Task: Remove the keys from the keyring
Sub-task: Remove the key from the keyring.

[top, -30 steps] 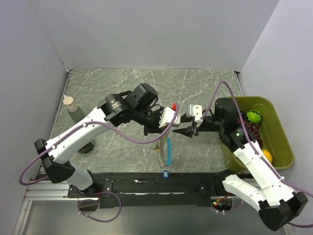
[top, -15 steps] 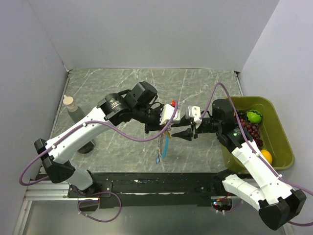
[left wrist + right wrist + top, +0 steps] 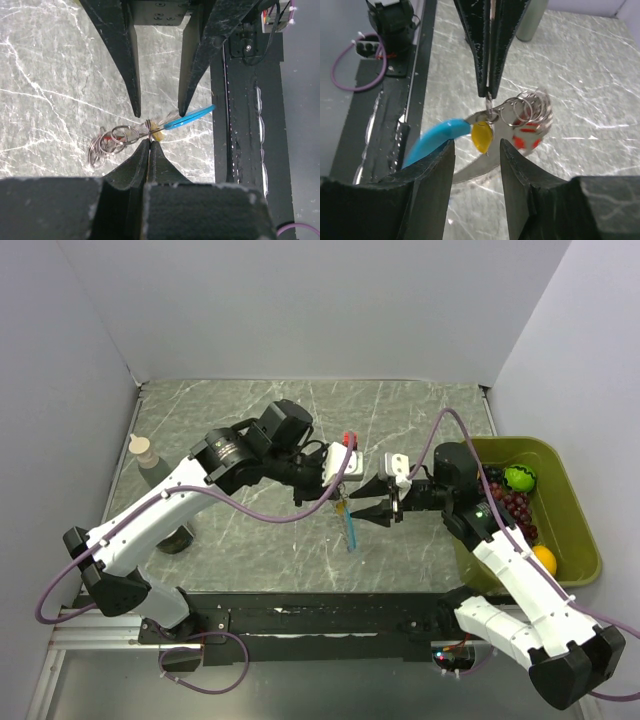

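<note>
Bunched silvery keyring [image 3: 536,106] hangs aloft mid-scene, with a curved light-blue strip [image 3: 190,117], yellow-orange key [image 3: 481,136] and red key [image 3: 521,142] threaded on it, dangling close together.

The left arm [image 3: 160,508] and right arm [image 3: 522,583] are wearing white shells over black joints, trailing purple cables [image 3: 262,517]; the left tool [image 3: 149,142] and right tool [image 3: 366,500] are showing black tapered fingers [image 3: 427,195].
</note>
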`<state>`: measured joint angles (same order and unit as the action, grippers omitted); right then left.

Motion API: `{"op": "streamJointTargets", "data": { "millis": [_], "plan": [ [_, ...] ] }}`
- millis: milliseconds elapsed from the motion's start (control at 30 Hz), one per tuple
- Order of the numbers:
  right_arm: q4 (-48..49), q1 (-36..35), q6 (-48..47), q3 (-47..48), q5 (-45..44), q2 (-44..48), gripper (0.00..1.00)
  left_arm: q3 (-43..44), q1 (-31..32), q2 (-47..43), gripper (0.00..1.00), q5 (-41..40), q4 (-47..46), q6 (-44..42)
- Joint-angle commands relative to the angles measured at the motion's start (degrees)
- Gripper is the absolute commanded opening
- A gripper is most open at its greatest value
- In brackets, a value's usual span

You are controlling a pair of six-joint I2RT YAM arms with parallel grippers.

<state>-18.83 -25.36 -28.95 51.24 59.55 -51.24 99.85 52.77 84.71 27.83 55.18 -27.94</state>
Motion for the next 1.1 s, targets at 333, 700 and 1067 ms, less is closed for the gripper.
{"op": "streamJointTargets", "data": {
  "millis": [333, 700, 1067],
  "plan": [
    [15.73, -1.35, 13.82, -3.25, 3.21, -3.42, 0.53, 2.27, -1.27, -1.83, 0.01, 3.37, -3.85, 1.58],
    [24.01, -1.44, 23.41, -3.87, 3.28, -4.83, 0.08, 3.07, -1.53, -0.86, 0.01, 3.72, -3.67, 1.75],
    [3.47, -1.44, 6.11, 2.45, -0.30, -3.08, 0.00, 1.22, -1.88, -2.35, 0.01, 2.84, -4.64, 1.66]
  ]
}}
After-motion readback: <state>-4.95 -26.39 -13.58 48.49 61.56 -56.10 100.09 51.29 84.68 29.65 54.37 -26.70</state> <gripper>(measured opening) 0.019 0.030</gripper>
